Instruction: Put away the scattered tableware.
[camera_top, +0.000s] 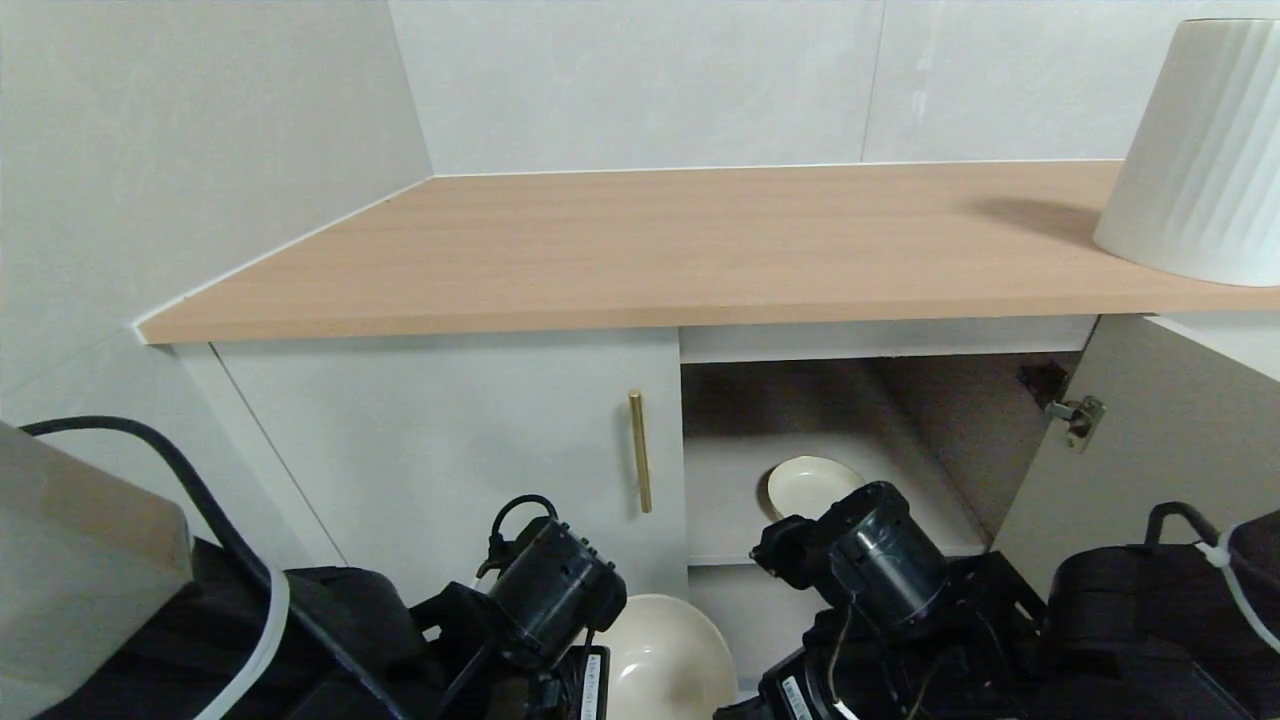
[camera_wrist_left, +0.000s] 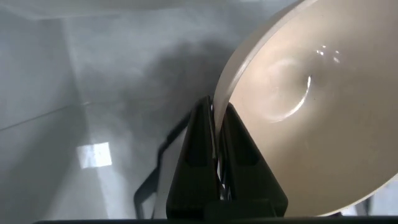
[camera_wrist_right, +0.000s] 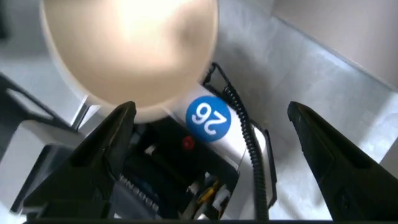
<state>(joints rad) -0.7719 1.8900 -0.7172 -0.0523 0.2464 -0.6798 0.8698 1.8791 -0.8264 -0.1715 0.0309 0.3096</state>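
Cream round bowl (camera_wrist_left: 298, 93) is clamped at its rim by the left gripper (camera_wrist_left: 216, 115); the right gripper (camera_wrist_right: 211, 112) stands open; a smaller cream dish (camera_top: 812, 485) lies inside the white cabinet (camera_top: 720, 480).

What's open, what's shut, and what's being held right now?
left door, shut.
right door, swung open.
big bowl, held by its rim.
left gripper, shut on the big bowl.
right gripper, open, holding nothing.
small dish, lying face up and empty inside the cabinet.
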